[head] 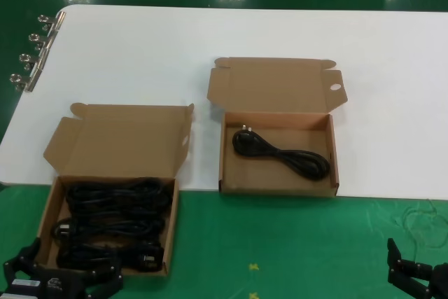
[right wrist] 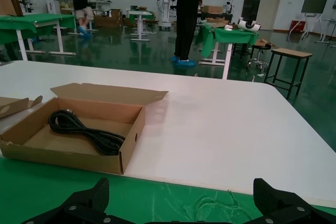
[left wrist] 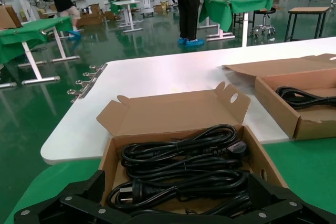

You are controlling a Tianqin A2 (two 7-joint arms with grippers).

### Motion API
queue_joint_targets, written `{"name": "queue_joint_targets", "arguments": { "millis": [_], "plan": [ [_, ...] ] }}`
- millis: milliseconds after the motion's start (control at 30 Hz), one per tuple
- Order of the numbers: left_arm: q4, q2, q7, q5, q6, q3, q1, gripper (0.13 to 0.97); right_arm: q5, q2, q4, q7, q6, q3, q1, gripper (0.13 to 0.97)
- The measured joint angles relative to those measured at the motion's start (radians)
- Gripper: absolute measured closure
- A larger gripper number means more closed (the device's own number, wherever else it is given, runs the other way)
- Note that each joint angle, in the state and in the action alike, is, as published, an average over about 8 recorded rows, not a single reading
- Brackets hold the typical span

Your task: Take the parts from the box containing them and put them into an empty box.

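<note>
**Next Cord Out of the Full Box**

At the near left, just short of the full box, hangs the left gripper, fingers spread wide, nothing between them. Low at the near right, over the green cloth, waits the right gripper, likewise spread and empty, well apart from both boxes.

Inside the full box: several cords packed side by side in long coils, touching one another, one plug showing pale prongs toward the left wall. Seen from the left wrist, same cords filling the tray, plug nearest the gripper. In the target box, on the white table to the right and farther back, already one cord, lying diagonally, plug toward the far left corner; plenty of bare floor beside it.

Likely step in hand: reach for another cord. To do it well:

- Pick the coil nearest the gripper, or the topmost, not one pinned under a neighbour.
- Close across the middle of the bundle, not on the plug or a loose loop, so the coil hangs level.
- Come down between the cardboard walls, clear of the near rim.
- Lift straight and slowly; coils touching may drag a neighbour out.
- Carry high enough to clear the target's front wall, then set down on bare floor beside the cord already there.
</note>
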Motion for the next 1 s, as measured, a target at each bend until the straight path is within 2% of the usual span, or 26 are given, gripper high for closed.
{"name": "queue_joint_targets", "arguments": {
  "millis": [1000],
  "plan": [
    [0.0, 0.0, 0.0, 0.0, 0.0, 0.0, 0.0, 0.132, 0.0, 0.0, 0.0, 0.0, 0.0, 0.0, 0.0, 0.129]
  ]
}}
